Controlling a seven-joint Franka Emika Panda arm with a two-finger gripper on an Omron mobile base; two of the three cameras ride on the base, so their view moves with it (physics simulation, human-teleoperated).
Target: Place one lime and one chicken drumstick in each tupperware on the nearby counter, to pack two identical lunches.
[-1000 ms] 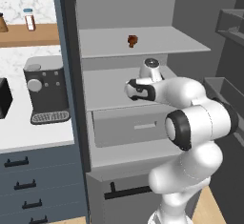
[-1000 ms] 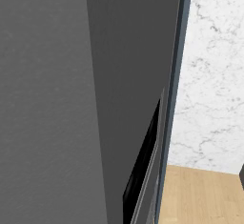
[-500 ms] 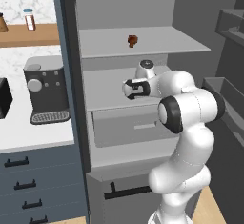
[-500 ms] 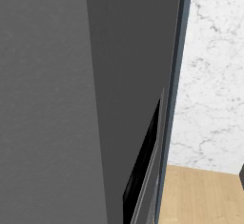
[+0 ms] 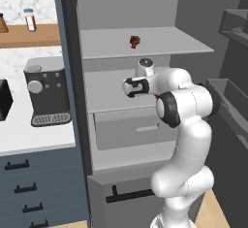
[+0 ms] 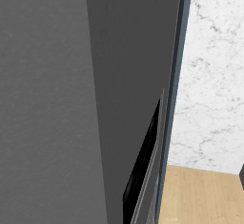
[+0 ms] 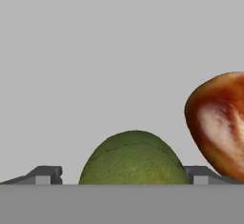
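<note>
Your gripper (image 7: 121,176) is spread wide, nothing clamped. In the hand view the lime (image 7: 133,157) sits right between the two fingertips (image 7: 46,174), green dome rising from the bottom edge; you can't tell whether either pad touches it. Just to its right in that view is a chicken drumstick (image 7: 220,123), glossy orange-brown with a pale highlight, plump end showing, cut off by the frame edge. Both lie against a plain grey background.

In the left base view the arm (image 5: 181,139) reaches into the open fridge (image 5: 145,101), with the hand at the middle shelf (image 5: 104,93), left of the elbow. A second small brown drumstick-like item (image 5: 134,41) sits on the upper shelf (image 5: 145,42), well above the hand and apart from it. A closed drawer (image 5: 131,130) sits below the middle shelf.

Left of the fridge you have the counter (image 5: 34,135), white top over dark blue-grey drawers with black handles. A coffee machine (image 5: 46,96) stands on it near the fridge wall. A wooden wall shelf (image 5: 29,35) above carries a small jar (image 5: 30,20).

The right base view gives you a dark grey panel (image 6: 71,99) up close, with a marble wall (image 6: 212,75) and wood floor (image 6: 200,197) to its right.
</note>
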